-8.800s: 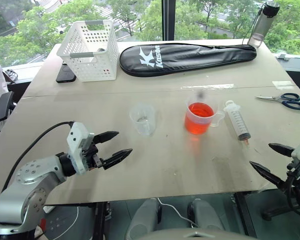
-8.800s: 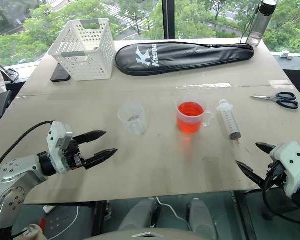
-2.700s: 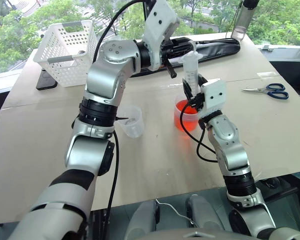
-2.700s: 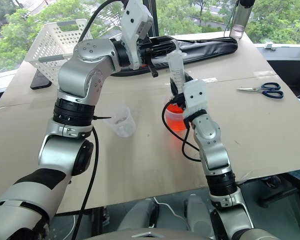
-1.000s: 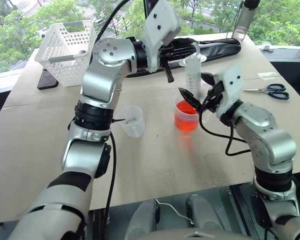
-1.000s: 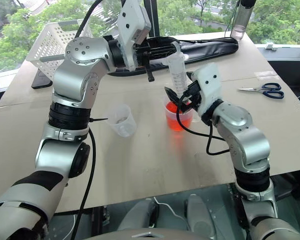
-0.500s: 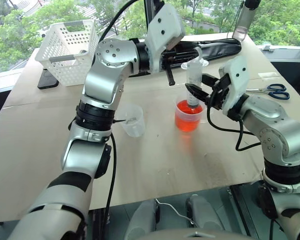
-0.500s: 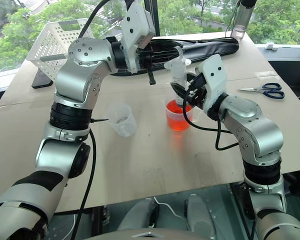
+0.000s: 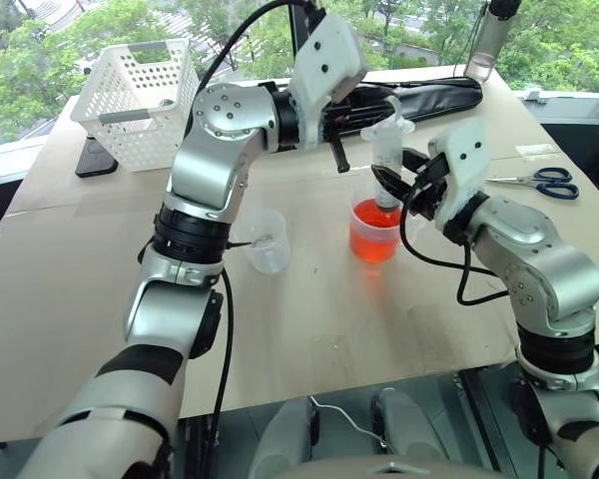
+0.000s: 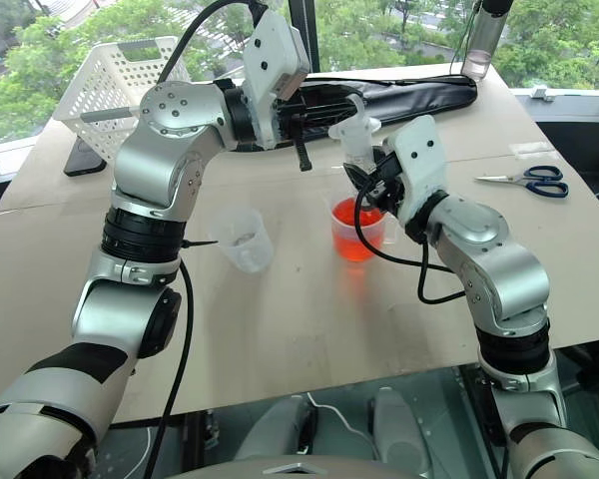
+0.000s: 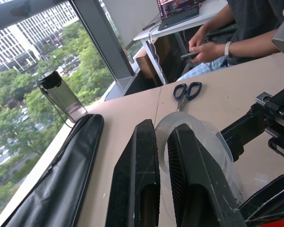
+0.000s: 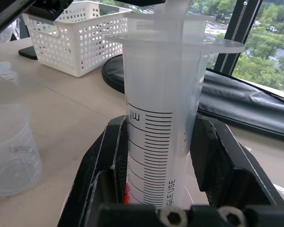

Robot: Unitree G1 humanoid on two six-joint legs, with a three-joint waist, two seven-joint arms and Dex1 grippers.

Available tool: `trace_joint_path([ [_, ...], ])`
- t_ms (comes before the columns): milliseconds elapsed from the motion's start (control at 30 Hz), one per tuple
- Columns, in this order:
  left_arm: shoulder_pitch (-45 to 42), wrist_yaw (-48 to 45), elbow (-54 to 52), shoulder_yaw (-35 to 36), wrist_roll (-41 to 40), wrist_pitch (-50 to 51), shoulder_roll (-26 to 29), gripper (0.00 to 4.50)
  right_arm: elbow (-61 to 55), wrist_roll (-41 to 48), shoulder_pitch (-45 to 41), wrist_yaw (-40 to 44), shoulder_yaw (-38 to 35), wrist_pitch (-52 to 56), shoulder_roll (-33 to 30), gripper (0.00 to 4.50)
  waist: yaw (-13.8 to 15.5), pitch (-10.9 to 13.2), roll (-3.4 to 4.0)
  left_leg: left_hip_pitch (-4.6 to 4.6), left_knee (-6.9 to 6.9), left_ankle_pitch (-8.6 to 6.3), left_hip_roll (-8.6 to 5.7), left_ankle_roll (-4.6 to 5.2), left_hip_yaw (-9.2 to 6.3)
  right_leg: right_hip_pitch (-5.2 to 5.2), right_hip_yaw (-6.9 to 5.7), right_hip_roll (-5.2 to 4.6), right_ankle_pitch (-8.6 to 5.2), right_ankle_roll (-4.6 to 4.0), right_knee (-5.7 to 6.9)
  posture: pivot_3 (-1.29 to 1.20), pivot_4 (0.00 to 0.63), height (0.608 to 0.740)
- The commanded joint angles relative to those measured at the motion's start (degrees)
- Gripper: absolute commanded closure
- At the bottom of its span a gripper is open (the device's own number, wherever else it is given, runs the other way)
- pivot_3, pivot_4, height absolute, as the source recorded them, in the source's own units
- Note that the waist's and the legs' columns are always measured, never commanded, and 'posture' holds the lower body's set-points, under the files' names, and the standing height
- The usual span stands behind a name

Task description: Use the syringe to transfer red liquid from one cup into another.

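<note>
Right tool (image 12: 156, 142) pinches the barrel of the syringe (image 9: 387, 150) between its two black fingers, one on each side, just above the handled cup (image 9: 374, 230). Left tool (image 11: 161, 161) comes in from the left at a higher level; its fingers are pressed together on the ring top of the plunger (image 10: 355, 103).

On the near part of the beige worktop (image 9: 70, 279) nothing lies. In the middle, the handled cup holds the red liquid (image 9: 372, 242). To its left, apart from it, stands the small cup without handle (image 9: 268, 239), clear inside.

The syringe stands upright, its long axis vertical, with the tip pointing down into the handled cup and the plunger end pointing up. The wide flange (image 12: 180, 40) is above the right tool's fingers.

Farther right lie scissors (image 9: 544, 183) with blue handles. At the far left stands a white basket (image 9: 140, 95) with a dark phone (image 9: 95, 157) beside it. A black racket bag (image 9: 429, 92) lies along the far edge, and a dark bottle (image 9: 487, 35) stands at the far right corner. Behind are large windows with green trees. In the left wrist view a seated person (image 11: 246, 28) holds a phone beyond the worktop.
</note>
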Motion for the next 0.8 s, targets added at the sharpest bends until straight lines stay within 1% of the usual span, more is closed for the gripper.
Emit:
trace_joint_path([
  [33, -0.92, 0.78, -2.64, 1.56, -1.03, -0.25, -0.42, 4.50, -3.55, 0.14, -0.23, -0.45, 1.56, 0.55, 0.30, 3.02, -0.01, 0.00, 0.00, 0.00, 0.00, 0.00, 0.00, 0.00, 0.00, 0.00, 0.00, 0.00, 0.00, 0.00, 0.00, 0.00, 0.150, 0.740],
  [533, -2.91, 0.80, 0.28, 2.38, -0.33, -1.37, 0.15, 4.50, -4.41, 0.16, 3.05, -0.19, 3.29, 0.29, 0.63, 3.03, 0.03, 0.00, 0.00, -0.01, 0.01, 0.00, -0.01, 0.00, 0.00, 0.00, -0.01, 0.00, 0.00, 0.00, 0.00, 0.00, 0.150, 0.740],
  [800, -6.10, 0.36, 5.16, 2.90, 0.42, -4.29, 0.73, 4.50, -4.58, -0.30, 3.99, -0.13, 3.99, -0.09, 1.05, 3.03, 0.11, 0.00, 0.00, -0.02, 0.03, 0.00, -0.02, 0.00, -0.01, 0.00, -0.03, 0.01, 0.00, 0.01, 0.00, 0.00, 0.150, 0.740],
])
